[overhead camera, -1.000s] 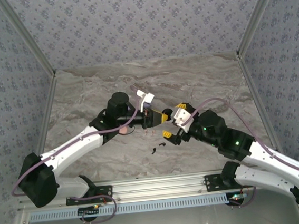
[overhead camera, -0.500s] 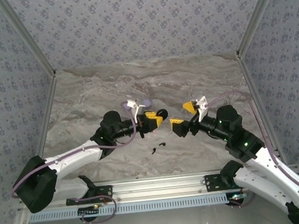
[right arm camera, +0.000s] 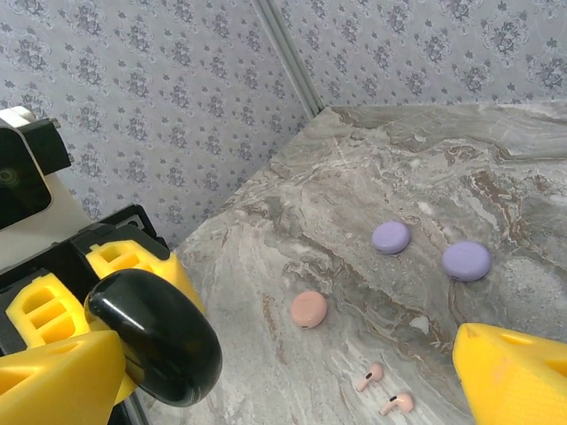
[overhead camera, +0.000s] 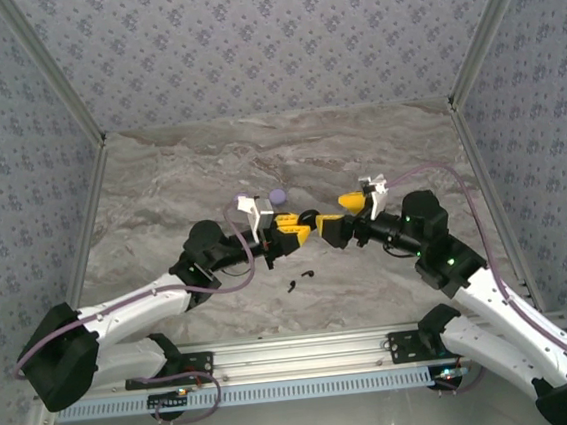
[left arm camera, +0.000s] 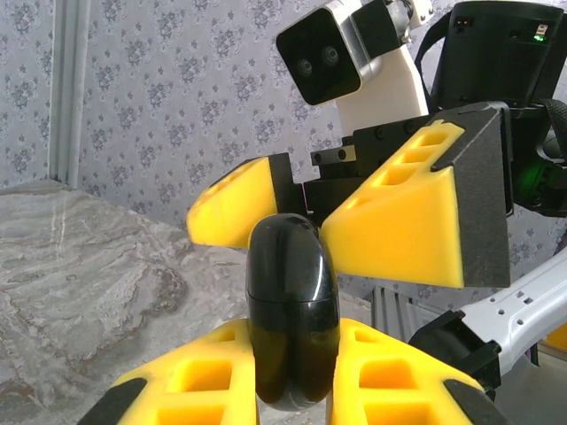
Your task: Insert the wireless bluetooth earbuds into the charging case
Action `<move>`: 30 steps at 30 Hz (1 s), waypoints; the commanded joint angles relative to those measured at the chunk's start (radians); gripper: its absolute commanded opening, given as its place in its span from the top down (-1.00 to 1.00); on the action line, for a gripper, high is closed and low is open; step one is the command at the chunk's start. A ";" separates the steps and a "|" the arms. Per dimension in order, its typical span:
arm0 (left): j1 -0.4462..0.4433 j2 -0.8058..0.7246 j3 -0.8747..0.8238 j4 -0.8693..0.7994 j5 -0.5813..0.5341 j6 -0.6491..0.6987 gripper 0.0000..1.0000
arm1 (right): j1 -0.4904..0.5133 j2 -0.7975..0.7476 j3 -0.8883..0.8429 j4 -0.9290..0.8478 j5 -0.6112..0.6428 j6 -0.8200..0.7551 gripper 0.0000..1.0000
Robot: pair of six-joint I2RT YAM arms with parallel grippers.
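Two tiny black stemmed earbuds [overhead camera: 293, 286] lie on the marbled grey tabletop [overhead camera: 160, 184], nearer than both tools. Up a bit, the left tool [overhead camera: 295, 229] clamps the glossy black rounded charging case [overhead camera: 308, 217], and the right tool [overhead camera: 337, 217] gapes wide with just one fingertip by the case. Beyond the left tool sits a round lilac disc [overhead camera: 278, 196].

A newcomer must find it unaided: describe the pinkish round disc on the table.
In the right wrist view, start on the grey marbled table and find the two lilac round discs. The pinkish round disc lies apart from them, nearer the camera, beyond the two tiny pinkish stemmed earbuds. It alone is both coin-shaped and pink.
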 commanded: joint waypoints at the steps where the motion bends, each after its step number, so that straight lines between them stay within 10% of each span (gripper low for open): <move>1: -0.007 -0.014 0.022 0.036 0.004 0.026 1.00 | -0.009 0.015 0.015 0.026 -0.002 0.015 -0.95; 30: -0.010 -0.042 0.010 -0.056 -0.078 0.091 1.00 | -0.113 0.040 0.187 -0.231 -0.024 -0.019 -0.93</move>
